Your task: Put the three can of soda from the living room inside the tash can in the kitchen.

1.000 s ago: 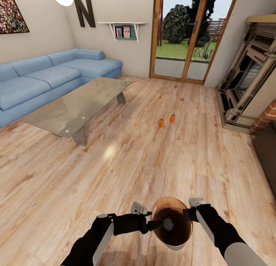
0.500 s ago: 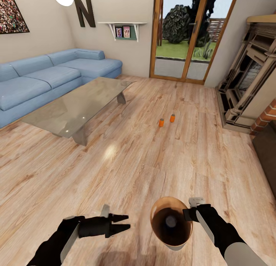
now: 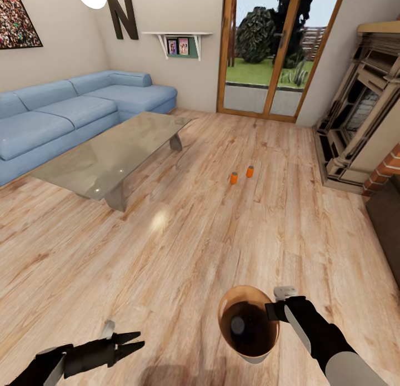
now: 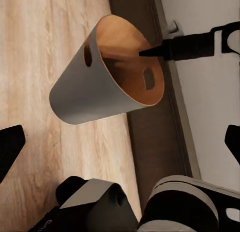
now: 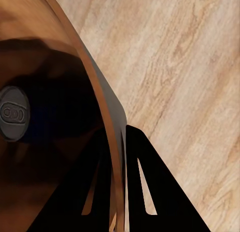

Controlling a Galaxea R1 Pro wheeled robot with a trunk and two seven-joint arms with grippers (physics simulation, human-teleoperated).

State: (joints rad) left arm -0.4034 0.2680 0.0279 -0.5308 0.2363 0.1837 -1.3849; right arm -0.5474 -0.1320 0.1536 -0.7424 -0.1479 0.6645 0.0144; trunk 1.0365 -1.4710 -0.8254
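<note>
- Right gripper (image 3: 270, 311) pinches the rim of the bin (image 3: 248, 347) near the robot, one finger inside the wall and one outside; the right wrist view shows both dark fingers (image 5: 145, 192) straddling the thin amber edge.
- Left gripper (image 3: 132, 342) hangs low over the floor, well apart from the bin, its two pointed black fingers spread and empty.
- Seen from the head camera, the bin stands with its mouth facing up. It is round and tapered, glossy amber wood inside, with oval handle slots cut in the wall; the left wrist view shows its outside as grey.
- One can (image 3: 238, 325) stands upright in the bottom of the bin, its flat dark grey top facing up.
- Two more small orange cans, one (image 3: 234, 178) just beside the other (image 3: 250, 171), stand upright on the pale wood plank floor (image 3: 183, 247), well ahead of the robot, between the glass-topped low table (image 3: 111, 152) and the fireplace (image 3: 361, 113).
- Along the left wall runs a blue sofa (image 3: 72, 108).
</note>
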